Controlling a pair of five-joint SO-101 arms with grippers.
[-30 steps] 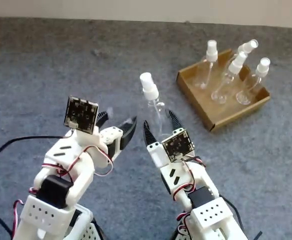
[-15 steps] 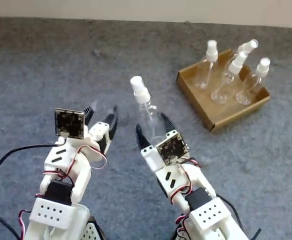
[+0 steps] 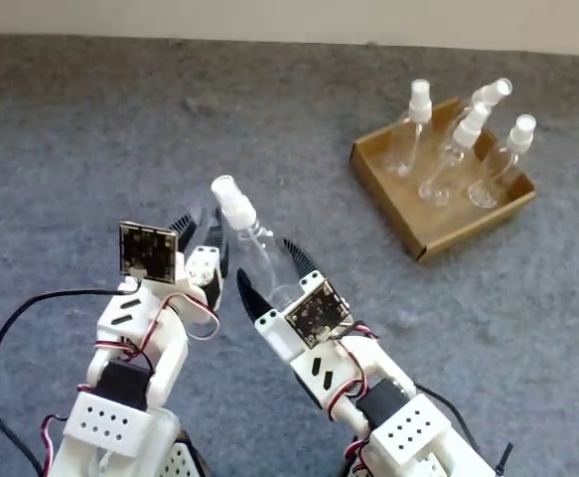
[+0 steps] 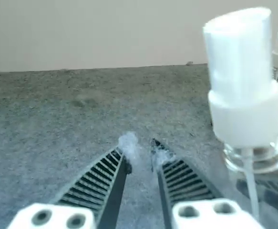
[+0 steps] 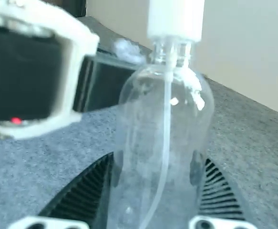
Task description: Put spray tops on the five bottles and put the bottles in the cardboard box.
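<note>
A clear bottle (image 3: pixel 257 253) with a white spray top (image 3: pixel 234 202) leans to the left above the grey mat, and my right gripper (image 3: pixel 266 268) is shut on its body. In the right wrist view the bottle (image 5: pixel 162 143) stands between both black fingers (image 5: pixel 81 195), with the dip tube visible inside. My left gripper (image 3: pixel 198 225) sits just left of the spray top, open by a narrow gap and holding nothing. The left wrist view has its fingertips (image 4: pixel 122 160) close together and the spray top (image 4: pixel 243 81) beside them. The cardboard box (image 3: pixel 378 184) lies at the back right.
Several capped clear bottles (image 3: pixel 448 159) stand and lean inside the box. The two arms are close together at the front of the mat. Open grey mat (image 3: pixel 90 129) stretches to the left and behind the grippers.
My right gripper has carried the bottle left and toward the front, tilting it left. The left gripper's fingers have closed from wide apart to a narrow gap, and it has moved a little left.
</note>
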